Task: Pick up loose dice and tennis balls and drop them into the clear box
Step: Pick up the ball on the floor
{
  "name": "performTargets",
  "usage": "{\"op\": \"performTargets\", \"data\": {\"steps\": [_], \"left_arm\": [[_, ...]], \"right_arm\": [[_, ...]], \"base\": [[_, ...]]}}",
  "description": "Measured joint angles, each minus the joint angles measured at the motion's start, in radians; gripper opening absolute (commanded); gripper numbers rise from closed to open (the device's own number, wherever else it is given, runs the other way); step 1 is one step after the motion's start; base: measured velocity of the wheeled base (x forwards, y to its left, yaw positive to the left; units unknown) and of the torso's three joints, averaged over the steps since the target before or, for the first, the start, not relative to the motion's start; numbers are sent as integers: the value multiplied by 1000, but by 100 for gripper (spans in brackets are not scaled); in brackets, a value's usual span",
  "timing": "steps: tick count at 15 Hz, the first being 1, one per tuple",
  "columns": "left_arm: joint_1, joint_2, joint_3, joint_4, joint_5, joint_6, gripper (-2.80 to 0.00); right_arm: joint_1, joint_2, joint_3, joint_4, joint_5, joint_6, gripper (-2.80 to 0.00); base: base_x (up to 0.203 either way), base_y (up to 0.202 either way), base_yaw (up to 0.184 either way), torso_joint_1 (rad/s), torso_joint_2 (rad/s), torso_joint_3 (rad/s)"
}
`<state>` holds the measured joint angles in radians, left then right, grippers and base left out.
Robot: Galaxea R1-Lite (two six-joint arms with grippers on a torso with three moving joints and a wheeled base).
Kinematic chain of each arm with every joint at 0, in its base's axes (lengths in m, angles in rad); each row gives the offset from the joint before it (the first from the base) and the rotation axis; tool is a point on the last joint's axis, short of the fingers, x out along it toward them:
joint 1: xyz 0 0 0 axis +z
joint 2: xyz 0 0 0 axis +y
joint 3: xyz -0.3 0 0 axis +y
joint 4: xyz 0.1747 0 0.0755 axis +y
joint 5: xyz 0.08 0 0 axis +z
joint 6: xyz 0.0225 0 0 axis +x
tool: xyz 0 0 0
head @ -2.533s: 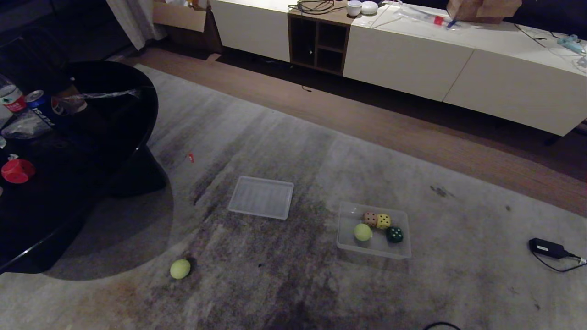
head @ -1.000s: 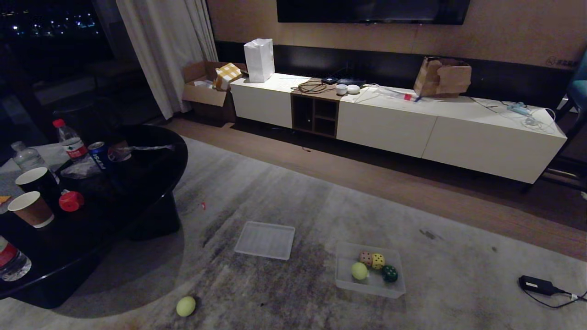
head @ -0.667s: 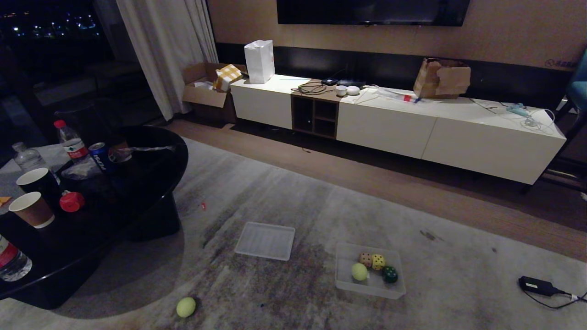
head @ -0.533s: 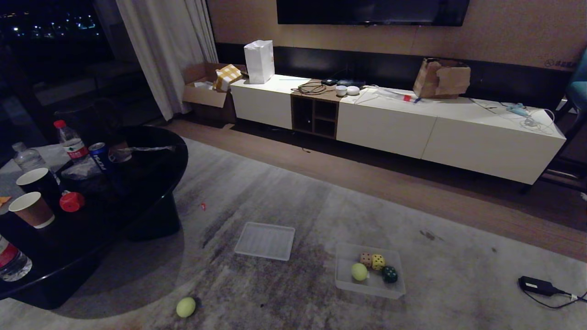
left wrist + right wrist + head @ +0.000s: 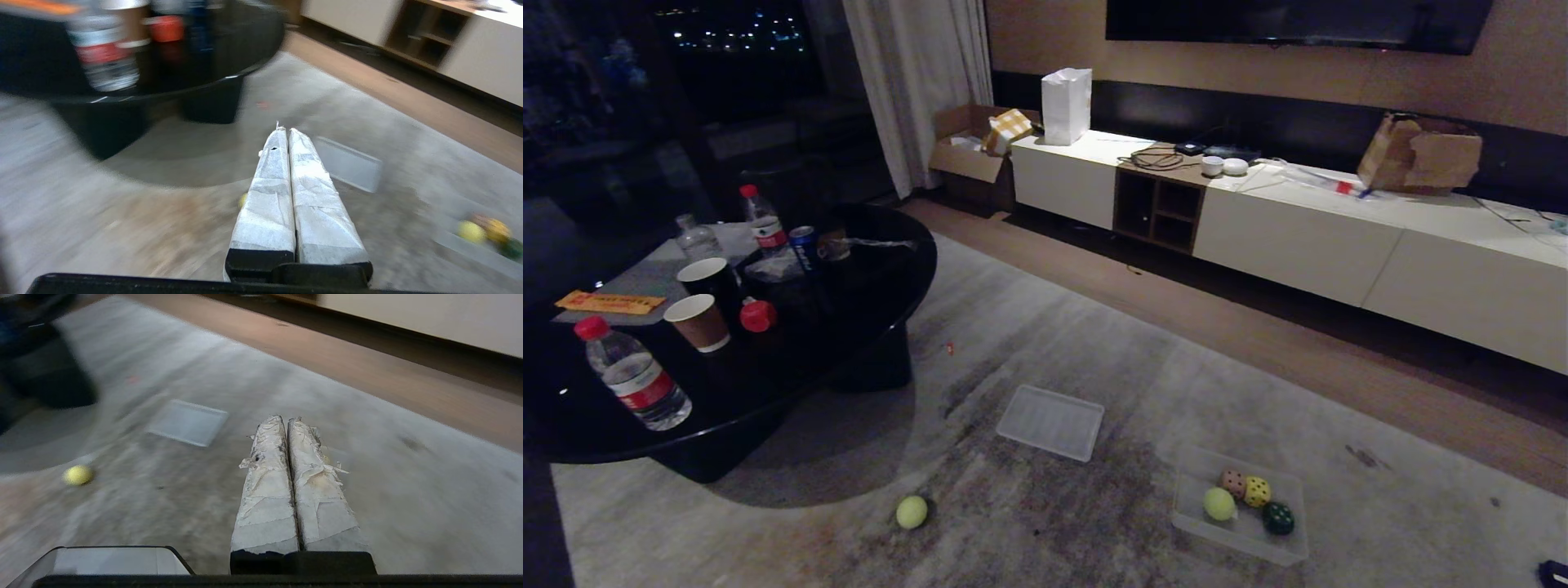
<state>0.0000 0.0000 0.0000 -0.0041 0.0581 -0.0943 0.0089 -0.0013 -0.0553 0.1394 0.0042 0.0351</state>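
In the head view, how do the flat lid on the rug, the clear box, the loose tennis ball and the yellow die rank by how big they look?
1. clear box, though it lies nearer the camera than the lid
2. flat lid
3. loose tennis ball
4. yellow die, only slightly smaller than the ball, so that order is unsure

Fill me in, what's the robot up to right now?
Tidying toys on a rug into a clear box. The box already holds one tennis ball and three dice; its lid lies apart on the rug. A second tennis ball is still loose near the black table. Nothing is being handled: the left gripper and right gripper are both shut, empty and held above the floor.
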Motion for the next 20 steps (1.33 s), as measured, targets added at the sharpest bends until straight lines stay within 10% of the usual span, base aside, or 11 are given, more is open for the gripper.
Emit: {"op": "performTargets", "data": {"steps": [20], "left_arm": [[0,0,0,0,1,-6,-280]], "right_arm": [[0,0,0,0,0,-1,-280]], "base": [[-1,-8,162,3,3,2]]}}
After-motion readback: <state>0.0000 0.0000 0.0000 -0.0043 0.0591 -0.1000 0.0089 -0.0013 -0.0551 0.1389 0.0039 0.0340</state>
